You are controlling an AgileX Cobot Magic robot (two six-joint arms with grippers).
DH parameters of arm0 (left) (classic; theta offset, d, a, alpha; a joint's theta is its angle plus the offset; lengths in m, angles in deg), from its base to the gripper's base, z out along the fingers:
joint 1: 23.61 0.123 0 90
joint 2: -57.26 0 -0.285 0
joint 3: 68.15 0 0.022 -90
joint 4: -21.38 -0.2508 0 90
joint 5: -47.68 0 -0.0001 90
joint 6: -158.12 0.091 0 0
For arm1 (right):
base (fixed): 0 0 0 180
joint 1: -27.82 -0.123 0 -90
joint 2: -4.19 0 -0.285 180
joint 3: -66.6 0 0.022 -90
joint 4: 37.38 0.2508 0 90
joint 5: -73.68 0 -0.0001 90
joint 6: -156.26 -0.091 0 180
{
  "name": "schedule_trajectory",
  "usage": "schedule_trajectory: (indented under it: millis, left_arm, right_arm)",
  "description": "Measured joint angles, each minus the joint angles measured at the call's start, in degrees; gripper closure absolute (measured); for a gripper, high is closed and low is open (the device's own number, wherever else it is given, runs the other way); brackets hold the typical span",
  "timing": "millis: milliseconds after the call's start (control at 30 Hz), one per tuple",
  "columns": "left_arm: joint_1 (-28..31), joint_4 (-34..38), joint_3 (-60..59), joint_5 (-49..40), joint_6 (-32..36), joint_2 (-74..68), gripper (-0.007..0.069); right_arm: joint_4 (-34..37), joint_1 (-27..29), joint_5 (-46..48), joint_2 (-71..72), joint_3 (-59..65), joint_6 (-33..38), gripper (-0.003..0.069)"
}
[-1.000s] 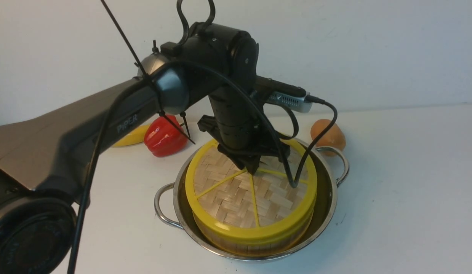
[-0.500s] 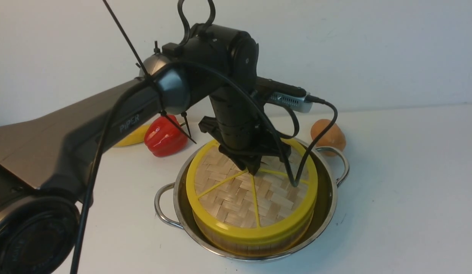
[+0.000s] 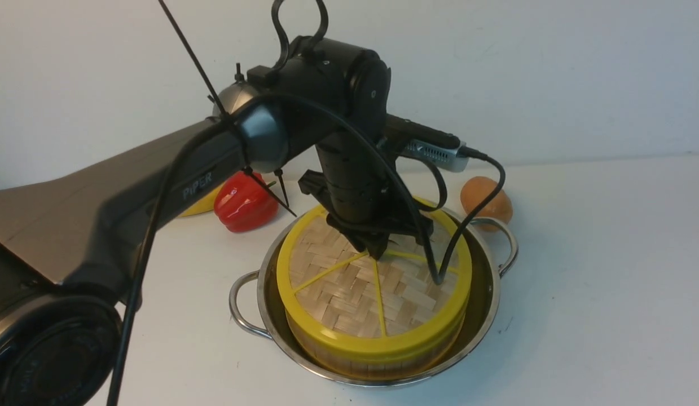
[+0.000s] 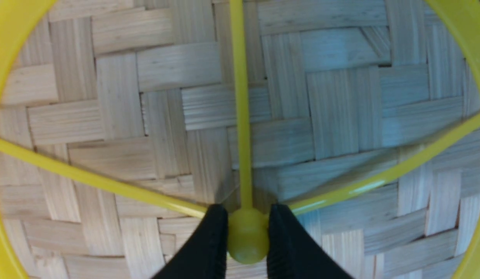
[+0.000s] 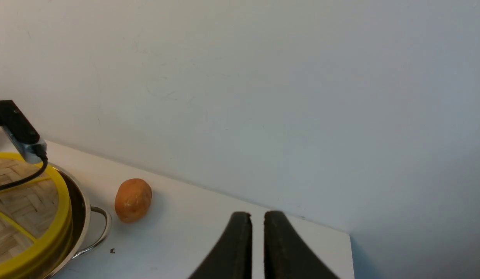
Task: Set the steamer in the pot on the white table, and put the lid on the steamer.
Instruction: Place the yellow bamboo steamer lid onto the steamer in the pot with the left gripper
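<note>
The steamer sits inside the pot on the white table. The woven lid lies flat on top of it, yellow rim on yellow rim, so the basket's contents are hidden. My left gripper points straight down at the lid's centre. In the left wrist view that gripper is shut on the lid's yellow central knob, with the weave filling the view. My right gripper is shut and holds nothing. It hangs off to the right of the pot, out of the front view.
A red bell pepper and a yellow fruit lie behind the pot on the left. An orange-brown potato-like thing lies just behind the pot's right handle. A wall stands close behind the table.
The left arm and wrist have shifted slightly to the right. The lid stays on the steamer with the jaws still on its knob.
</note>
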Motion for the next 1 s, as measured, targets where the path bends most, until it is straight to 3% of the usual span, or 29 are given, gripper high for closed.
schedule_trajectory:
  millis: [1000]
  left_arm:
    - [0.0,2.6,0.1,-0.1,0.6,-0.2,0.0503]
  right_arm:
    - [0.0,0.0,0.0,0.0,0.0,0.0,0.0568]
